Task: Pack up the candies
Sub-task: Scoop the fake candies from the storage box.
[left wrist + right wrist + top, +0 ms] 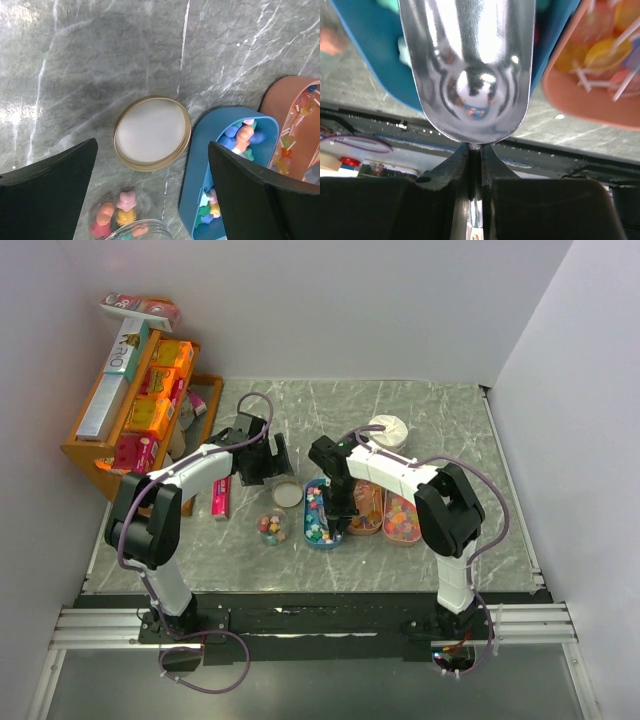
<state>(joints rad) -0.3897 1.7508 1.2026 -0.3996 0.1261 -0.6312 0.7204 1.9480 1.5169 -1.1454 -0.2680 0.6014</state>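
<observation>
Middle of tabletop: candies fill blue tray, some in clear jar | likely light, hard, roll-prone: you scoop, not pinch | right hand clamped on metal scoop; left hand wide open, empty

Only large letters, seemingly "ARO", show on the long box.

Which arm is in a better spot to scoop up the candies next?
Probably the right arm. The right pincer is shut on the metal scoop over the blue tray of candies. The left pincer is open and empty, hovering above the round lid.
</observation>
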